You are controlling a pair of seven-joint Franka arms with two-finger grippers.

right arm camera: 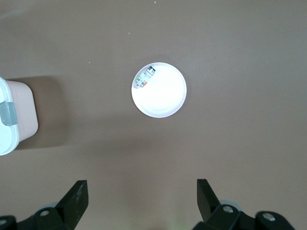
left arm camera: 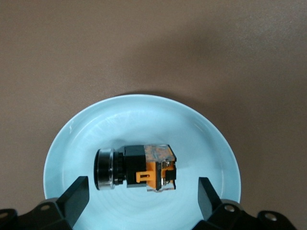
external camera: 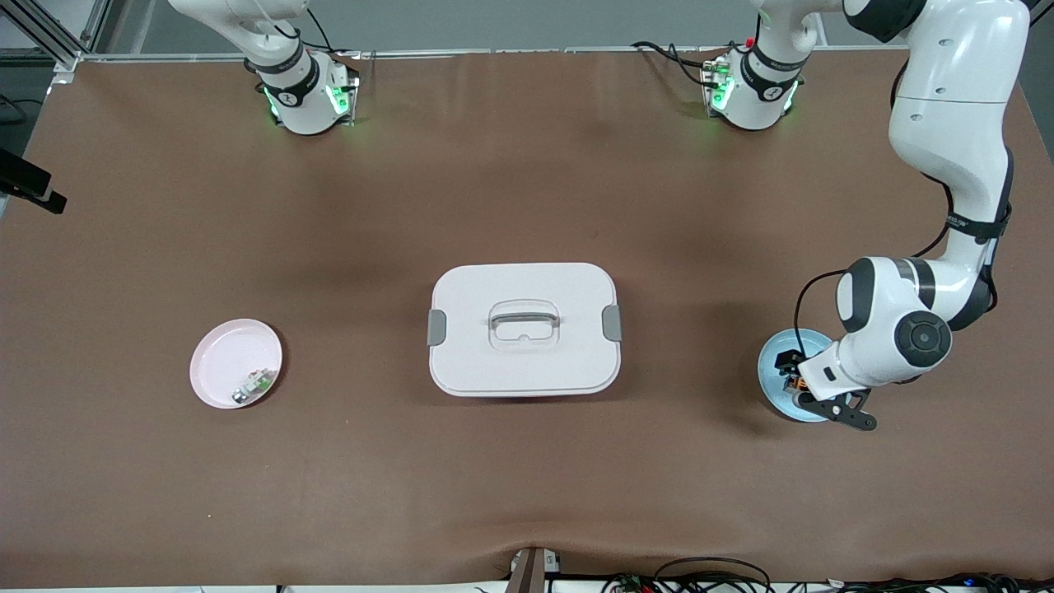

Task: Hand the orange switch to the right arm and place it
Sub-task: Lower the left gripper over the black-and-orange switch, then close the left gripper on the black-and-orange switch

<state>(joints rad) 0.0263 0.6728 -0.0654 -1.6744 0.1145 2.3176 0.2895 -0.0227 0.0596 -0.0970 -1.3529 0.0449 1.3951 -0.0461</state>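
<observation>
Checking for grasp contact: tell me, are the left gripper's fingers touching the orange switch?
Apart. The left wrist view shows bare blue plate between each of the fingers and the orange switch; the left gripper is open.
</observation>
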